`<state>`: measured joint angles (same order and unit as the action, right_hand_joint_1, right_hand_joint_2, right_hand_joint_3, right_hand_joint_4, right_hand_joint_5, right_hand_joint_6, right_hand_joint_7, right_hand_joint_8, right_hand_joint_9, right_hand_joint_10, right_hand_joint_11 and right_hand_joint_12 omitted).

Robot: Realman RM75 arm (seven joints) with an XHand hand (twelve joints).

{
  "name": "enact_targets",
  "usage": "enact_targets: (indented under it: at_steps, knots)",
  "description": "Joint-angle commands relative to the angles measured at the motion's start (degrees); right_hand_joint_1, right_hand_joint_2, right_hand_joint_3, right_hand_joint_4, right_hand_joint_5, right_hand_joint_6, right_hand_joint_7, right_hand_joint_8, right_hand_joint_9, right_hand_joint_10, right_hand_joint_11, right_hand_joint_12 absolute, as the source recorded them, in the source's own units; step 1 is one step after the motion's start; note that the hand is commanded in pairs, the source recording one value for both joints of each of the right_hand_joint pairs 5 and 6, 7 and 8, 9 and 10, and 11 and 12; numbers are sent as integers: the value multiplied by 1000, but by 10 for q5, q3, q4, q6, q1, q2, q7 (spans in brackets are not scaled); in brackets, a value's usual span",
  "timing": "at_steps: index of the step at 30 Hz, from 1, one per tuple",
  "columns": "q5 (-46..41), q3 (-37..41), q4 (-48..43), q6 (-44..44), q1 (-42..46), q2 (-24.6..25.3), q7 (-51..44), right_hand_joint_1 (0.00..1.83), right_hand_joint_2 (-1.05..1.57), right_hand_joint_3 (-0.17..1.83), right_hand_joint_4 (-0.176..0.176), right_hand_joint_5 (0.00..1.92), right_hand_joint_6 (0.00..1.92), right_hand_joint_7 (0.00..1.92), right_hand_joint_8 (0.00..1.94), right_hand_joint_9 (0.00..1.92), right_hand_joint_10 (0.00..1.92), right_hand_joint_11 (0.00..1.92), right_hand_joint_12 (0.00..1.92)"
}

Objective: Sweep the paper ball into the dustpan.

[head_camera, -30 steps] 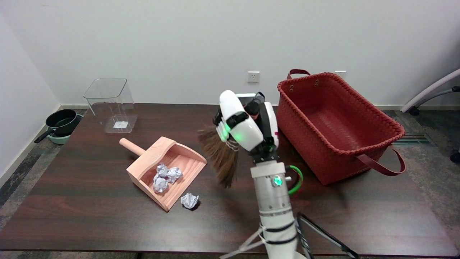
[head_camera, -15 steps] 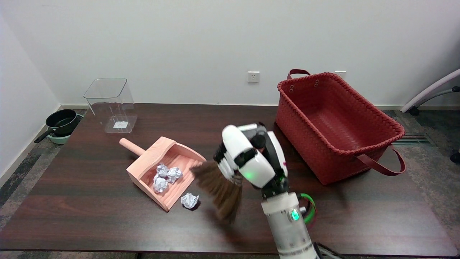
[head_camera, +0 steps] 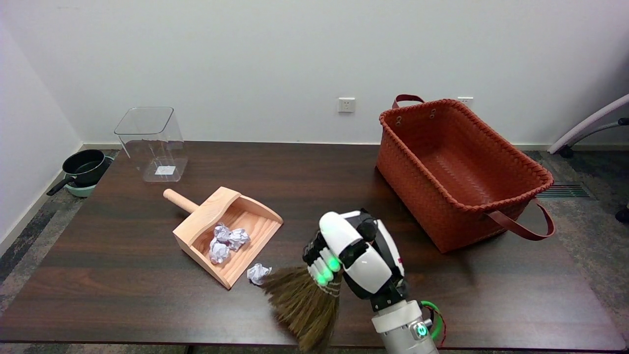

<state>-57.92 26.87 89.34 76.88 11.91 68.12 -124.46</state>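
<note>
Since a second ago we see our right hand (head_camera: pixel 356 260) come down toward the desk's (head_camera: pixel 123 300) near edge, fingers clamped on the hand broom (head_camera: pixel 304 305), whose bristles reach the loose paper ball (head_camera: pixel 258 273). That ball lies just beside the wooden dustpan's (head_camera: pixel 196 231) open lip; further balls rest inside. Farther right stands the woven basket (head_camera: pixel 417 182).

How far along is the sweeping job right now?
Some crumpled paper already lies in the dustpan. The right hand holds the broom, its bristles beside the paper ball on the table just outside the dustpan's lip. Left to do: sweeping that ball in.
</note>
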Motion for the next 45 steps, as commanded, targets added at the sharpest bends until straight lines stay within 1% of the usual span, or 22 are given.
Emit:
enact_targets:
  at_steps: [1,3,6,9,12,17,24,27,32,35,40,45]
  knots:
    - [-1,47,-35,-293,-78,-61,236,875,1523,1440,0,1920,1920,1920,1920,1920,1920,1732,1732]
    - [26,62,-38,-351,-102,-63,274,902,1454,1445,0,1920,1920,1920,1920,1920,1920,1717,1717]
    - [62,62,-47,-384,-142,-65,338,916,1412,1426,0,1920,1920,1920,1920,1920,1920,1706,1706]
    - [109,58,-50,-393,-176,-70,405,919,1412,1387,0,1920,1920,1920,1920,1920,1920,1693,1693]
    - [162,64,-46,-404,-208,-76,452,945,1437,1329,0,1920,1920,1920,1920,1920,1920,1673,1673]
    - [234,55,-41,-416,-278,-81,557,951,1440,1318,0,1920,1920,1920,1920,1920,1920,1678,1678]
    - [315,61,-46,-418,-326,-82,681,964,1441,1289,0,1920,1920,1920,1920,1920,1920,1671,1671]
    - [350,57,-51,-433,-346,-82,741,967,1449,1278,0,1920,1920,1920,1920,1920,1920,1668,1668]
    - [432,64,-80,-438,-365,-81,838,971,1457,1262,0,1920,1920,1920,1920,1920,1920,1667,1667]
    - [471,73,-106,-439,-374,-81,865,975,1461,1249,0,1920,1920,1920,1920,1920,1920,1668,1668]
    - [544,94,-139,-495,-381,-82,873,994,1489,1186,0,1920,1920,1920,1920,1920,1920,1662,1662]
    - [594,85,-180,-500,-400,-78,907,1015,1571,1026,0,1920,1920,1920,1920,1915,1915,1641,1641]
